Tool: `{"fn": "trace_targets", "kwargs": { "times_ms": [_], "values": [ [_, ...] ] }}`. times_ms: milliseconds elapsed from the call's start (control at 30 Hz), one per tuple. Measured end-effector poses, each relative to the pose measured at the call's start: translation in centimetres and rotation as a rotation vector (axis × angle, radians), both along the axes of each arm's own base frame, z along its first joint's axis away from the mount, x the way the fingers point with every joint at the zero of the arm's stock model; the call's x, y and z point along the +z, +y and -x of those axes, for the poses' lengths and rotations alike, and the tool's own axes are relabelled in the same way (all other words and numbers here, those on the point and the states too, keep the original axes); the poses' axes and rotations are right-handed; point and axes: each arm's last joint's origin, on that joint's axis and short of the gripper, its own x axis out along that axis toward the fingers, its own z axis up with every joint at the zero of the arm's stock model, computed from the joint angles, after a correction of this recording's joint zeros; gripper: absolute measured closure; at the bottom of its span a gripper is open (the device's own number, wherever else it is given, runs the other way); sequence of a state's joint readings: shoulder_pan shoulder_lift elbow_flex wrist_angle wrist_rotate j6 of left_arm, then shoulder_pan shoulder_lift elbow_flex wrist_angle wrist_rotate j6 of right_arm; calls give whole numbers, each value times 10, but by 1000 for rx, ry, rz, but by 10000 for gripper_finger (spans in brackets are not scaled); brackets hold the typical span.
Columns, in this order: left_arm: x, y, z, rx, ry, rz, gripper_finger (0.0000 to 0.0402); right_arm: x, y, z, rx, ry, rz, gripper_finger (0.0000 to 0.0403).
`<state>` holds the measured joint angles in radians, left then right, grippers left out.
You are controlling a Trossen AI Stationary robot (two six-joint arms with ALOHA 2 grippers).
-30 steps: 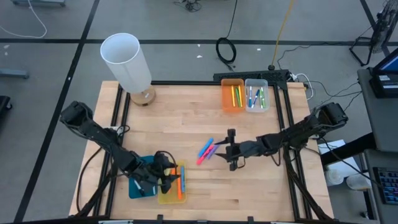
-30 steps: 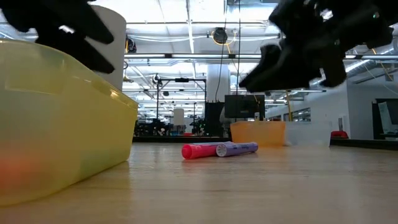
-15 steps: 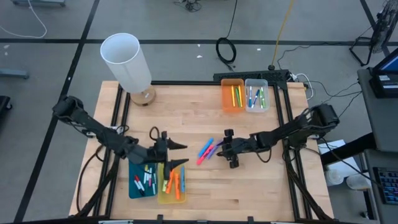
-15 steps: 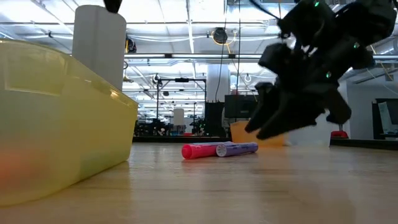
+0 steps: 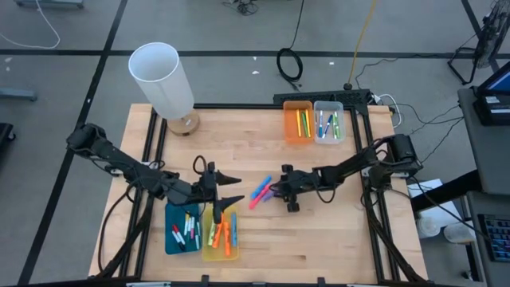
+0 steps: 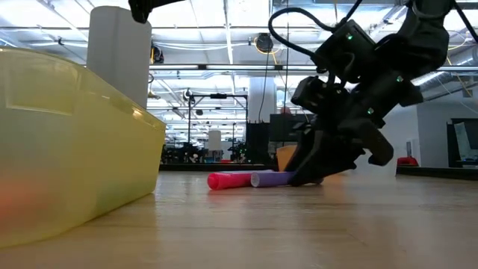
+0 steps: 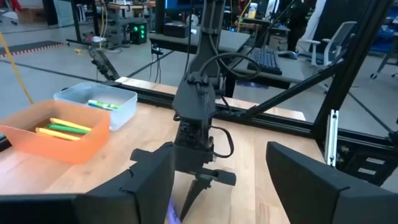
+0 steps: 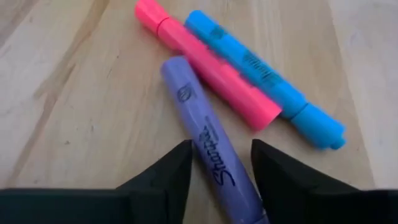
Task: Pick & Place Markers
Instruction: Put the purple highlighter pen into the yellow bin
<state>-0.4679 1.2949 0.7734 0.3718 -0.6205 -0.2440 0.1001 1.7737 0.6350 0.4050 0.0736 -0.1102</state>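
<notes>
Three markers lie together on the wood at mid-table: a purple marker (image 8: pixel 208 140), a pink marker (image 8: pixel 208 68) and a blue marker (image 8: pixel 264 78). My right gripper (image 5: pixel 279 188) is low over them, open, with its fingertips on either side of the purple marker's right half. In the low view the right gripper (image 6: pixel 314 168) reaches the tabletop beside the purple marker (image 6: pixel 270 178) and the pink marker (image 6: pixel 228 180). My left gripper (image 5: pixel 233 192) hangs open and empty above the far rims of the teal bin (image 5: pixel 170 237) and the yellow bin (image 5: pixel 205 251). My right gripper straddles the purple marker's right half (image 8: pixel 217 168), slanting down from the table's right, its fingers along the marker. One fingertip (image 8: pixel 183 158) meets the marker's side; whether the other touches, I cannot tell. The marker lies flat on the table against the pink one.
The teal and yellow bins at the near left hold several markers. An orange bin (image 5: pixel 298 121) and a clear bin (image 5: pixel 328 122) with markers stand at the far right. A white cylinder (image 5: pixel 163 77) stands at the far left corner.
My right gripper has come down to the tabletop and toward the table's left, onto the markers; the pink and purple markers have slid a little leftward. My left gripper has risen out of the yellow bin, moved toward the far edge and tipped up to about level.
</notes>
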Motion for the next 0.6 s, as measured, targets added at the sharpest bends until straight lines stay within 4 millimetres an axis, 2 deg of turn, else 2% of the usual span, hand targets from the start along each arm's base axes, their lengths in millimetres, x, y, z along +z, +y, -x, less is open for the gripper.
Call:
{"fn": "trace_targets", "kwargs": {
  "times_ms": [233, 333, 433, 600],
  "values": [
    [-2, 0, 0, 2, 16, 14, 155, -6, 0, 8, 16, 107, -3, 354],
    [-3, 0, 0, 3, 29, 8, 152, -7, -1, 9, 33, 115, -25, 356],
    [-5, 4, -1, 14, 40, 0, 147, 3, -1, 9, 23, 88, -34, 356],
    [-6, 10, -3, 38, 51, -4, 151, 38, 4, 14, 32, -22, -53, 356]
  ]
}}
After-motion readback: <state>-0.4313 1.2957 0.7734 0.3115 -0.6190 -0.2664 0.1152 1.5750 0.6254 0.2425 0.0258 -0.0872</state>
